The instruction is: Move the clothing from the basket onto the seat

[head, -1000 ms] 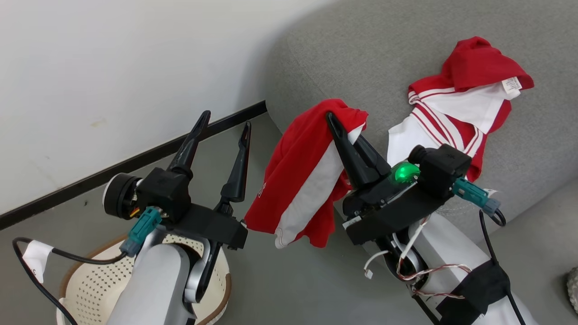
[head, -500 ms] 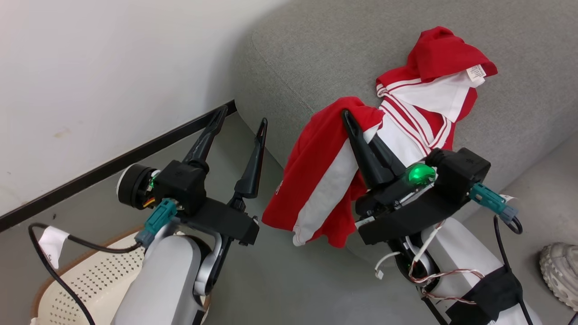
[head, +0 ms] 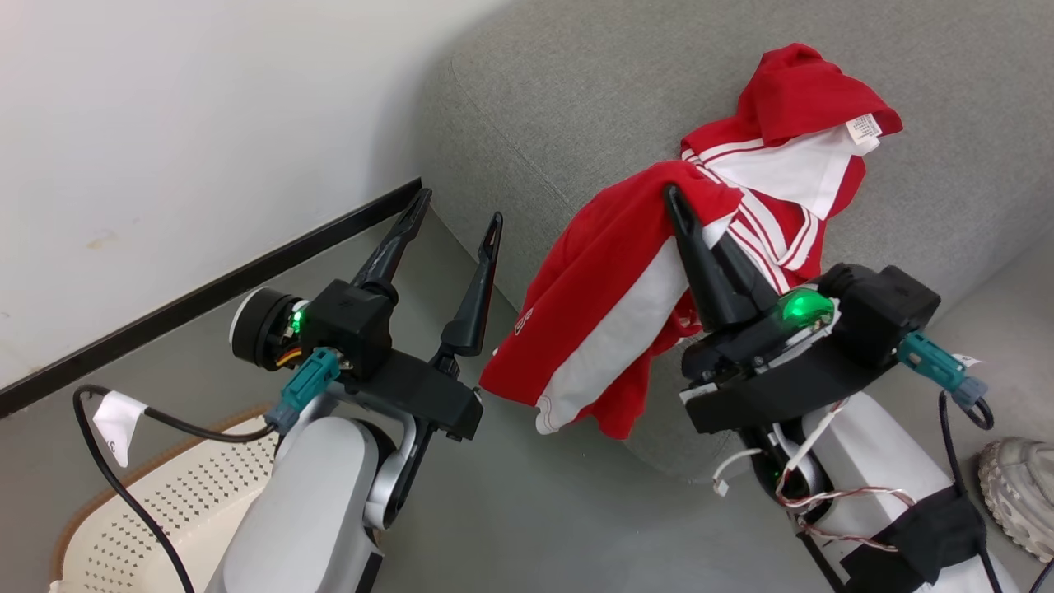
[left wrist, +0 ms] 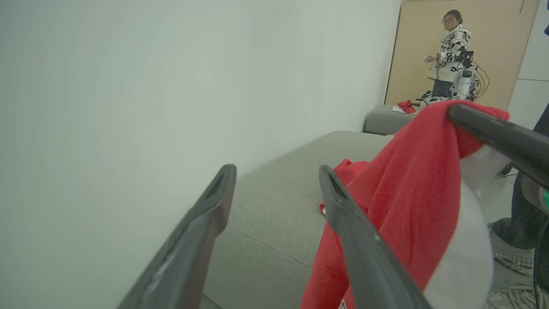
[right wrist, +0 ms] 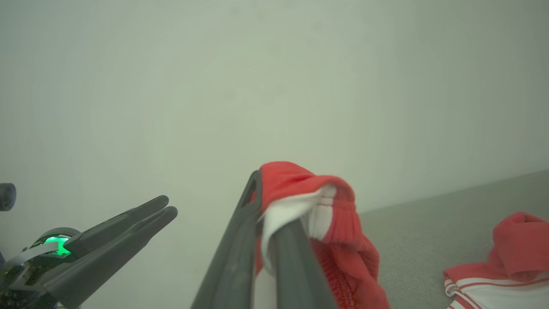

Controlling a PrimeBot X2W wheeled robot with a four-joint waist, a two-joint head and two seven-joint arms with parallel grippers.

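R gripper [head: 696,216] has its 2 fingers pressed together on a fold of the red garment [head: 605,284], pinching it nr the tips. R wrist view shows red and white cloth bunched over and btwn the fingers [right wrist: 240,240]. The garment drapes from that pinch down and to the L, w/ a white panel running along its length and a small white logo nr its L edge. Its upper part hangs over the rounded corner of the seat [head: 568,107]; its lower hem hangs off the seat's edge, above the grey floor [head: 527,511]. Just past the pinch, further in from the corner, a second garment [head: 795,103] lies crumpled on the seat top: red, w/ a white panel, red-and-white striped trim and a white tag at its R side. The 2 pieces overlap in the head view; can't tell if they touch. L gripper [head: 459,206] is up in the air beside the seat's corner, fingers spread apart w/ nothing btwn them, apart from the hanging cloth. Basket [head: 165,511] sits on the floor at lower L, partly hidden by the L forearm, well apart from the seat. White wall [head: 165,123] w/ black skirting runs behind. A pale shoe [head: 1017,494] is by the seat's R end. L wrist view shows a person [left wrist: 448,47] standing far off.
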